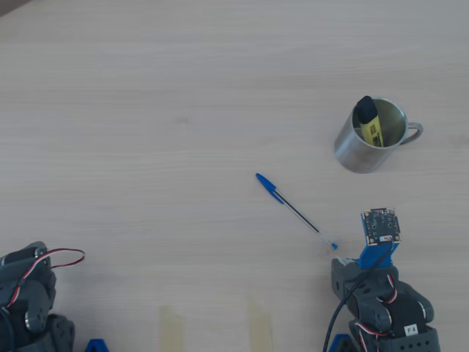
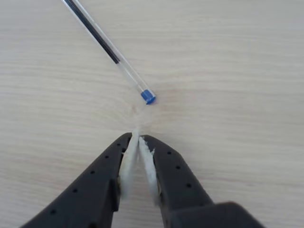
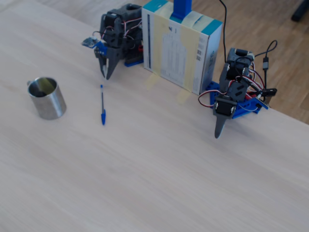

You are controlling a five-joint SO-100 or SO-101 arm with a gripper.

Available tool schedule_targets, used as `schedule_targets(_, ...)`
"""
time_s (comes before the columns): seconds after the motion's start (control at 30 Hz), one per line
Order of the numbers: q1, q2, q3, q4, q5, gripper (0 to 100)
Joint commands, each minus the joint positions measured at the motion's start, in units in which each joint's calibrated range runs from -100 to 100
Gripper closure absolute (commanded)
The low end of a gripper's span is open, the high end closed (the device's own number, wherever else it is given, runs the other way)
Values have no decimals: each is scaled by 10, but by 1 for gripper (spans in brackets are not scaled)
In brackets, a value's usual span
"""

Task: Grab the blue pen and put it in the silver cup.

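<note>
Blue pen (image 1: 295, 210) lies amid bare table (image 1: 146, 132).

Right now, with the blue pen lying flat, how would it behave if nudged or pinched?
The blue pen looks thin, rigid and light, so it should lift without bending. Its smooth clear barrel may slip or roll on the table, though the cap's clip could limit rolling. The shut tool sits just short of its end plug.

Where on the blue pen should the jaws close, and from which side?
Grip the blue pen mid-barrel from above, jaws straddling its width: it lies flat on the table, thin and diagonal. The gripper, shut, sits just short of its end plug.
</note>
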Motion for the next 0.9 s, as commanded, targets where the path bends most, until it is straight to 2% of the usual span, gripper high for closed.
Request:
schedule_targets(0.0,-7,3,5,12,-1,98)
schedule_targets(0.77,-8,12,4,5,5,97)
schedule_targets(0.87,-8,40,-23,3,19,92)
